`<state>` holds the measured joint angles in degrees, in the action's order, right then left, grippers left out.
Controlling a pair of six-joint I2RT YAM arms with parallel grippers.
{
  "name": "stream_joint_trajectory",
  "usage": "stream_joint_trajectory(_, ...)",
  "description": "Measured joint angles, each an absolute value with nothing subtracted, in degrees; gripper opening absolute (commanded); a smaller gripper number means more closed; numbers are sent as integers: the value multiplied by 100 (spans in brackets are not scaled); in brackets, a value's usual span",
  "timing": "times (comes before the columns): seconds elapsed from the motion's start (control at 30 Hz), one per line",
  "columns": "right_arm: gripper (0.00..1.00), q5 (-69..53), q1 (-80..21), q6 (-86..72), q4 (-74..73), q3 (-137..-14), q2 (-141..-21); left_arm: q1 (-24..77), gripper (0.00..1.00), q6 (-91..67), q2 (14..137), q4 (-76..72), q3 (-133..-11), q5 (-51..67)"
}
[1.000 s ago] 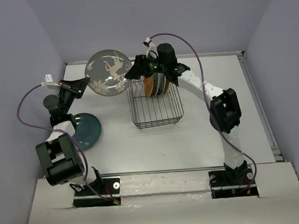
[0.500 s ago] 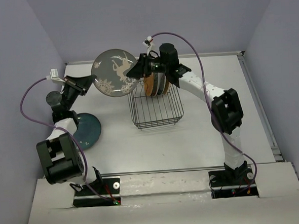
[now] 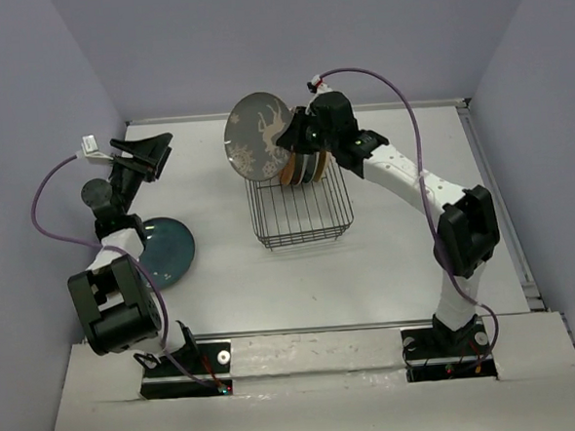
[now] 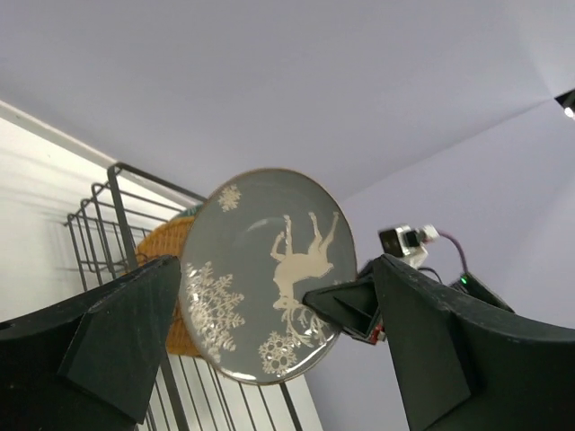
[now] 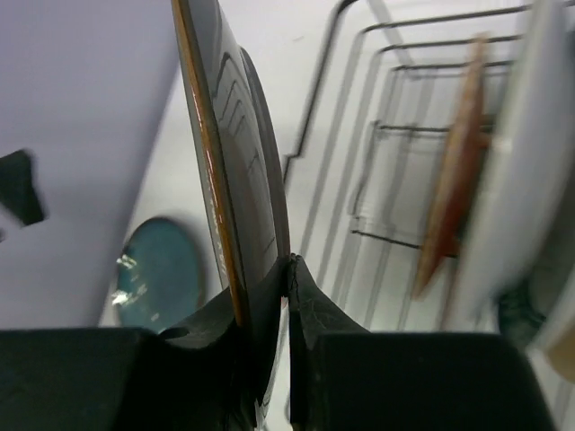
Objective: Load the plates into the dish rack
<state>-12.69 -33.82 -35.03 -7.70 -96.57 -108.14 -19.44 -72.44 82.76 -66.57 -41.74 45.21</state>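
Observation:
The grey plate with a cream deer pattern hangs tilted on edge above the far left corner of the black wire dish rack. My right gripper is shut on its rim; in the right wrist view the fingers pinch the plate's edge. My left gripper stands open, well left of the plate. From the left wrist the grey plate shows in the air beyond its spread fingers. A dark teal plate lies flat on the table beside the left arm.
Several plates stand upright at the rack's far end, an orange one nearest the held plate and a white one behind it. The near rack slots hold nothing. Walls close in the table at the back and sides.
My left gripper has opened and let go of the grey plate, drawing back to the left. My right gripper has shut on the plate and carried it right, over the rack.

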Motion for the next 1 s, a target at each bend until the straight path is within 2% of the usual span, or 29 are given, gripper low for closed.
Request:
stream_joint_trajectory(0.23,7,1927,-3865,-2869,-1935,-10001,-10383,-2167,99,-7122,7944,-6370,-4174,4150)
stream_joint_trajectory(0.4,7,3422,-4327,-2386,-2368,-10466,-10575,-2187,99,-7035,7826,-6270,-4174,4062)
stream_joint_trajectory(0.7,7,4665,-4668,-1715,-2497,-11314,-11590,-2224,99,-7030,7826,-6167,-4174,4040)
stream_joint_trajectory(1.0,7,4692,-4724,-1691,-2635,-11417,-12114,-2237,99,-7026,7826,-6147,-4174,4040)
